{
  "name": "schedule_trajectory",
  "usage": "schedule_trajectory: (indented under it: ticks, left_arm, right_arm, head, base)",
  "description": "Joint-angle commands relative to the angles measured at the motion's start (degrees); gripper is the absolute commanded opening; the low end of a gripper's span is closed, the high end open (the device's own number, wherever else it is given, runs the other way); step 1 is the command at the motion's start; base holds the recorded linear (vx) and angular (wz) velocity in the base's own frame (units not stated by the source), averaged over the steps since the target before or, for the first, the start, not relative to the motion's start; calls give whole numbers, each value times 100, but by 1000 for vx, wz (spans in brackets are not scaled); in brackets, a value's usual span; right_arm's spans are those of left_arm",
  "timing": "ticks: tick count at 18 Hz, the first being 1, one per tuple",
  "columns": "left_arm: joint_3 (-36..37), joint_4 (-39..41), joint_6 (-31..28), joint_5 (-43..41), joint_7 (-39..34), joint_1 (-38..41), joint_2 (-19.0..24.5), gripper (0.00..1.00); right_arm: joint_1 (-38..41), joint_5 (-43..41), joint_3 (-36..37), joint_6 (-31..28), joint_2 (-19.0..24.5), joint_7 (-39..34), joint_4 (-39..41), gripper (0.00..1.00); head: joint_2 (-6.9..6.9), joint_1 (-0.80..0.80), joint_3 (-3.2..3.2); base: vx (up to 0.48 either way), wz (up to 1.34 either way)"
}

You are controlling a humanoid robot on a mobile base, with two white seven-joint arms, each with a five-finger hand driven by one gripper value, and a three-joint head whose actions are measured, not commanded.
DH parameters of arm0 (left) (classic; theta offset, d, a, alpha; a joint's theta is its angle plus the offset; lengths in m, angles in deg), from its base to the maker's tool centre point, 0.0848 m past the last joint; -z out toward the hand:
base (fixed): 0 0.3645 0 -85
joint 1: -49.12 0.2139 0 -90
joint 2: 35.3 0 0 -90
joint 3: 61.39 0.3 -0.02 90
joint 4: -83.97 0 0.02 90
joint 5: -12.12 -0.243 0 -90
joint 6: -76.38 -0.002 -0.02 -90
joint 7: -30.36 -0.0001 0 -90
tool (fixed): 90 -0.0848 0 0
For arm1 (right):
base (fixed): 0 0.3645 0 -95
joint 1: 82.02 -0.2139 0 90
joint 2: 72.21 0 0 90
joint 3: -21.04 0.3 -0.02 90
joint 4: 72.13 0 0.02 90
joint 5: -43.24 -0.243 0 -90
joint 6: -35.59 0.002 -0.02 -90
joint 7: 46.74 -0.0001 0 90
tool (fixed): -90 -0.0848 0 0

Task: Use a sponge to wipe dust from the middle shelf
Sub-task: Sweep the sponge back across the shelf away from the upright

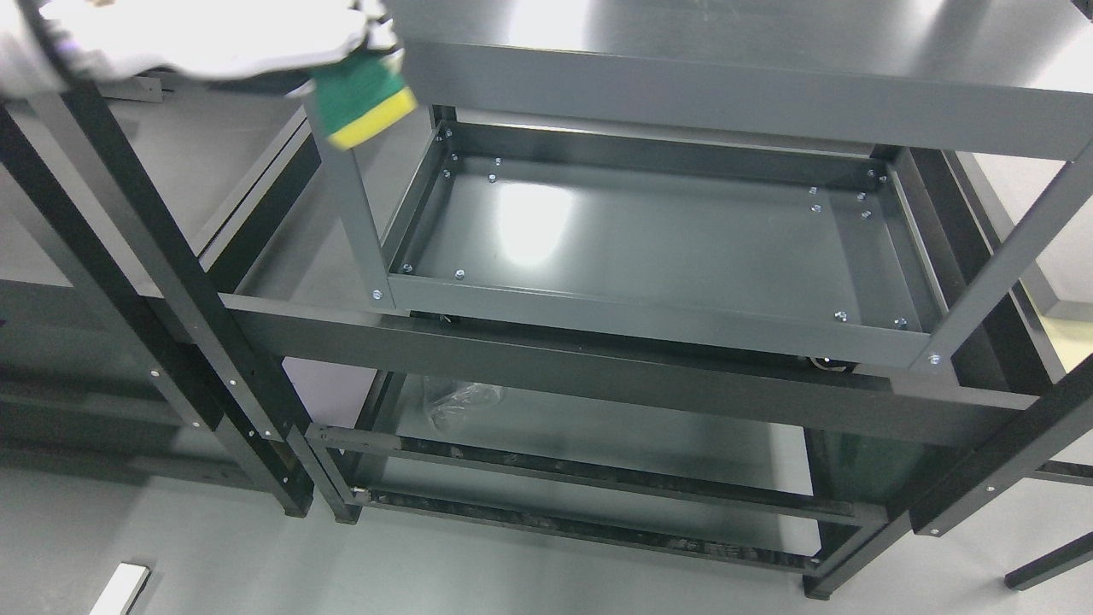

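A grey metal rack stands on a pale grey floor (512,581), with a darker frame (171,282) in front of it and a bare top shelf (768,51) that reflects the ceiling light. The middle shelf (649,239) is a shallow grey tray with a raised rim and small bolts in its corners; I see nothing lying on it.

My hand (196,38) is at the upper left of the view, in a white covering, and its arm comes from the left. The picture is blurred there, so I can say only that my fingers are closed around the sponge (363,98), which has a green scouring side and a yellow foam side. It sticks out below and to the right of my fingers, with the yellow edge turned down and outward. I judge that I hold it this way to leave a free face to rub on the metal.

The middle shelf lies lower and to the right of my fingers, well apart from the sponge, so the wiping contact is not yet made.
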Motion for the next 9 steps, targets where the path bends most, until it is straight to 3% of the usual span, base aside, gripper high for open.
schedule_trajectory:
  ticks: [1, 6, 9]
  left_arm:
    - [410, -1619, -4, -686, 2, -693, -2787, 0]
    - [542, -2929, -4, -871, -7, -1404, -4255, 0]
    - [848, -3476, -4, -898, -51, -1669, -4255, 0]
  right_arm:
    - [0, 0, 0, -422, -100, 3, 100, 100]
    - [0, 0, 0, -413, -100, -5, 100, 100]
    - [-1, 0, 0, -413, -100, -5, 100, 100]
  head:
    - [0, 0, 0]
    - [0, 0, 0]
    - [0, 0, 0]
  base:
    - [0, 0]
    - [0, 0]
    - [0, 0]
